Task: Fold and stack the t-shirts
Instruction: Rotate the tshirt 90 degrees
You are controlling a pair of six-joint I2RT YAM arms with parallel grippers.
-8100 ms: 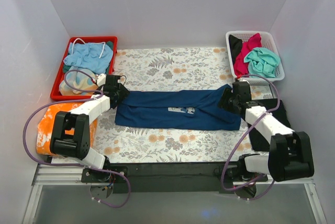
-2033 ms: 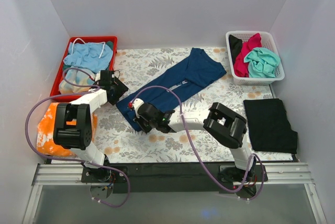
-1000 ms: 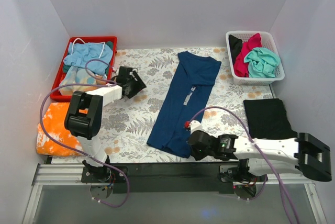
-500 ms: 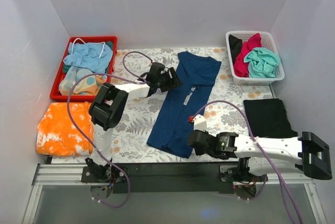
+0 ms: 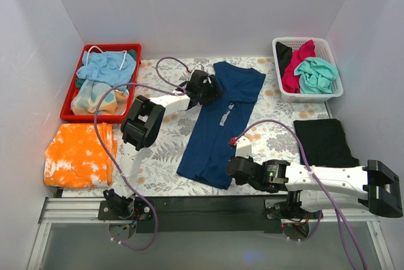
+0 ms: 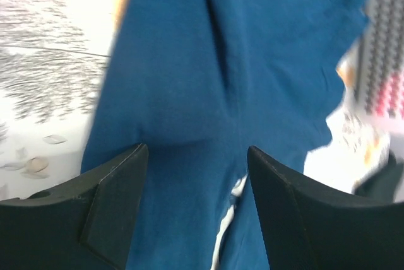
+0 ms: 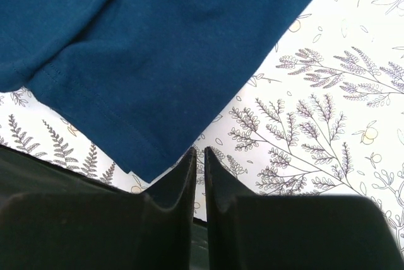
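Observation:
The navy-blue t-shirt [image 5: 211, 137] lies folded lengthwise down the middle of the flowered tablecloth [image 5: 164, 156], its pale print [image 5: 226, 116] showing as a strip. My left gripper [image 5: 213, 87] hovers open over the shirt's upper left part; in the left wrist view its gripper [image 6: 196, 156] spans the blue cloth [image 6: 183, 62] with nothing gripped. My right gripper [image 5: 230, 170] sits at the shirt's near right corner. In the right wrist view that gripper [image 7: 198, 151] is shut with nothing in it, just right of the blue hem corner [image 7: 145, 169]. A folded black t-shirt [image 5: 325, 150] lies at right.
A white basket [image 5: 328, 46] at back right holds magenta [image 5: 293, 71] and teal [image 5: 315, 73] t-shirts. A red tray [image 5: 66, 109] of pale clothes stands at back left. An orange cloth [image 5: 79, 154] lies near left. The black front rail [image 5: 202, 207] borders the table.
My left gripper has swung right from beside the red tray to over the navy shirt's upper part. The right gripper has moved from the shirt's right end to its near right corner, and the shirt has been turned from lying across the table to lying front to back.

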